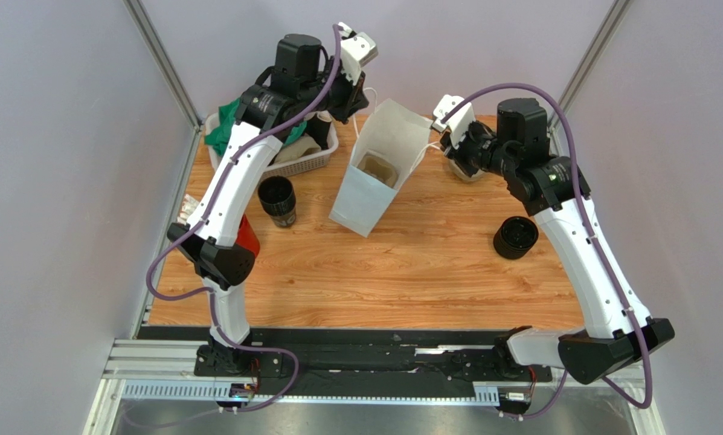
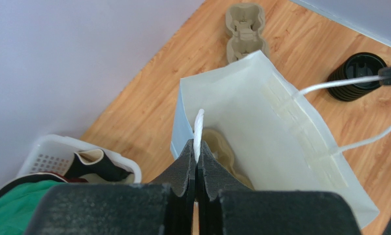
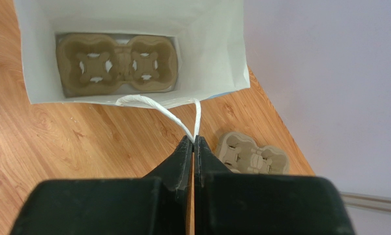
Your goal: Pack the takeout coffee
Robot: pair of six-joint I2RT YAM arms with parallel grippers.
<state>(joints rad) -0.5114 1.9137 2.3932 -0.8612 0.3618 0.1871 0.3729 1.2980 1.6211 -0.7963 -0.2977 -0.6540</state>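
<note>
The takeout coffee [image 1: 277, 201], a small black paper cup, stands on the wooden table left of the white paper bag [image 1: 374, 168]. The bag is tilted with its mouth open, and a brown cup carrier [image 3: 116, 63] lies flat on its bottom. My left gripper [image 2: 198, 147] is shut on one white cord handle [image 2: 199, 125] above the bag's far-left rim. My right gripper [image 3: 194, 139] is shut on the other handle [image 3: 158, 110] at the bag's right side. The two handles are held apart. Neither gripper touches the cup.
A white basket [image 1: 315, 163] with green cloth sits at the back left. A red cup [image 1: 247, 237] is partly hidden behind the left arm. A short, squat black round piece [image 1: 516, 237] lies at the right. A spare cup carrier [image 3: 253, 154] lies behind the bag.
</note>
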